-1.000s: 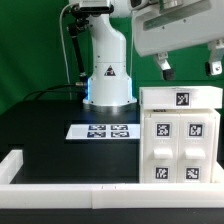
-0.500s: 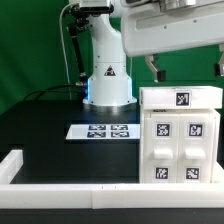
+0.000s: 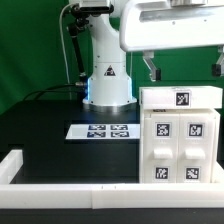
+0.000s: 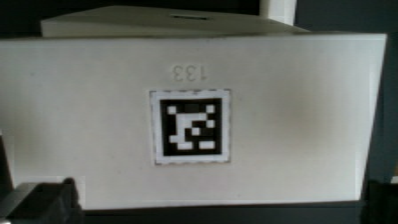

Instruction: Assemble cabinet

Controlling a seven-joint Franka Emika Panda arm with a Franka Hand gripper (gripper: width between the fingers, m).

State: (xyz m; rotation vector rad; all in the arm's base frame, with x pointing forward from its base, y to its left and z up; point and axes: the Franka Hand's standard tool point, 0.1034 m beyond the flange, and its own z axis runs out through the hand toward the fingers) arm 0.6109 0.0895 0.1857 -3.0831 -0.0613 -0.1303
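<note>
The white cabinet stands at the exterior view's right, a boxy body with smaller white blocks on its front and black-and-white tags on top and front. My gripper hovers just above its top, open and empty, with one dark finger toward the cabinet's left edge and the other over its right edge. In the wrist view the cabinet's top face with its tag fills the frame. My gripper straddles it, with a fingertip showing in each lower corner.
The marker board lies flat on the black table left of the cabinet. A low white border rail runs along the front and left edges. The robot's white base stands behind the marker board.
The hand has turned in place over the cabinet top. Its fingers now show farther apart. The cabinet has not moved.
</note>
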